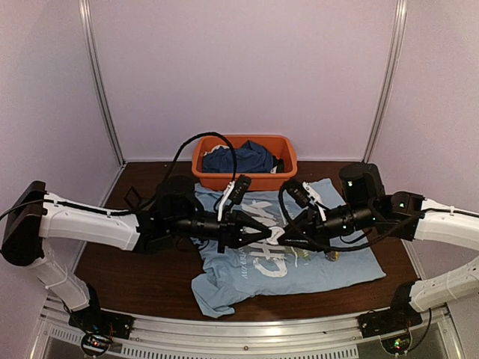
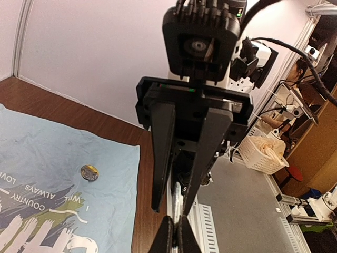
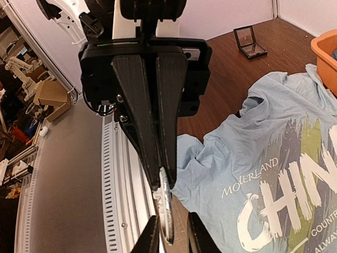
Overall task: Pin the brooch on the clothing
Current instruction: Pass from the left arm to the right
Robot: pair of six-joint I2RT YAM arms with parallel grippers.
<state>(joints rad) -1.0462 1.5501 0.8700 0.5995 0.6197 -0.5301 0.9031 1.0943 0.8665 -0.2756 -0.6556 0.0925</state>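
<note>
The light blue T-shirt lies flat on the brown table, its "CHINA" print facing up. Above its middle the two grippers meet tip to tip. My left gripper is shut on the brooch, a silvery disc seen edge-on with a white piece on one side. My right gripper straddles the disc from the opposite side. Its fingers stand apart, one close against the disc and a gap on the other side.
A second small round gold-and-dark badge lies on the shirt toward its right side. An orange basket holding a dark blue garment stands behind the shirt. A small black square case sits on the table's left part.
</note>
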